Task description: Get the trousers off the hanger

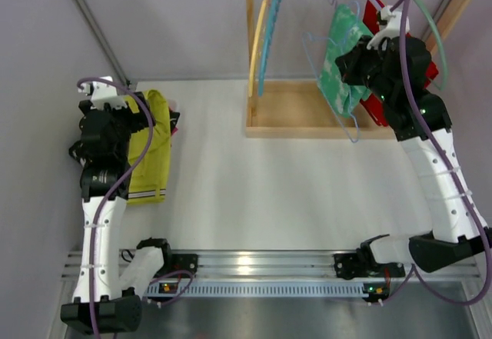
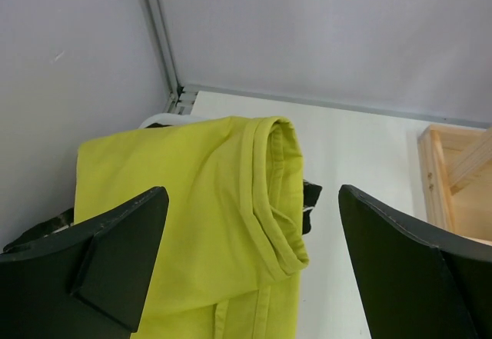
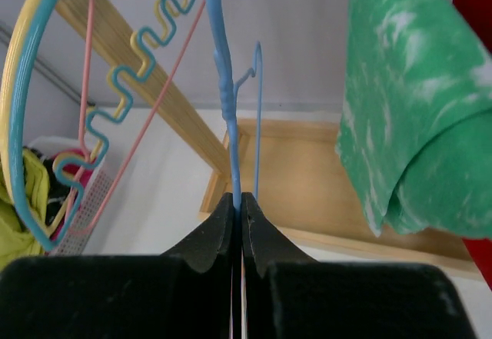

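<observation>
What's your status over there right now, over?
Left gripper open over yellow trousers on white basket. Right gripper shut on blue hanger; green trousers hang beside it. Red trousers hang close beside.

Yellow trousers (image 1: 151, 143), left of frame: yellow-green, plain; pale striped band at lower hem.
Green trousers (image 1: 339, 56), upper right: pale mottling.
Red trousers (image 3: 475, 8): bright, plain.
Thin hanger (image 3: 223, 85): blue.
Wavy hanger (image 3: 11, 101): yellow and teal.
Rack (image 1: 296, 130): pale wood.
Table (image 1: 254, 193): white.
</observation>
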You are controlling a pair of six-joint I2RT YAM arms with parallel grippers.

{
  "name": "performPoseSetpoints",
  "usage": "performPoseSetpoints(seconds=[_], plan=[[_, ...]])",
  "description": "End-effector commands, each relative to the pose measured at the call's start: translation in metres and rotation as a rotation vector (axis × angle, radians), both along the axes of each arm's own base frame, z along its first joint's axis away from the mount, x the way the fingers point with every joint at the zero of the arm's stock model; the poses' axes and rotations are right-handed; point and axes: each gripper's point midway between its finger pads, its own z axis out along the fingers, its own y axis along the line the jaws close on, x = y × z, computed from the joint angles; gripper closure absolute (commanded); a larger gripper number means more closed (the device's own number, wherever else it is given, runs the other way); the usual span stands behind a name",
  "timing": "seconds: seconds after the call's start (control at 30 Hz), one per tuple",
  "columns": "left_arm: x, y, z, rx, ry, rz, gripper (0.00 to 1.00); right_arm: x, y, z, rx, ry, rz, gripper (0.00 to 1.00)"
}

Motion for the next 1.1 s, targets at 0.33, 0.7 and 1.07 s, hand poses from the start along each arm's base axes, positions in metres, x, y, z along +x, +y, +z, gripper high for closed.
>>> performPoseSetpoints(seconds=[0.33,0.7,1.07], plan=[[-0.019,-0.025,0.031,-0.060,-0.043,-0.122,0.01,0.076,0.028,0.075,-0.155,-0.252,-0.247,1.00],[-0.028,-0.023,0.029,-0.077,-0.053,-0.099,0.01,0.109,0.049,0.088,-0.286,-0.344,-0.357,1.00],[-0.027,-0.024,0.026,-0.099,-0.047,-0.102,0.01,0.132,0.074,0.071,-0.343,-0.364,-0.308,1.00]])
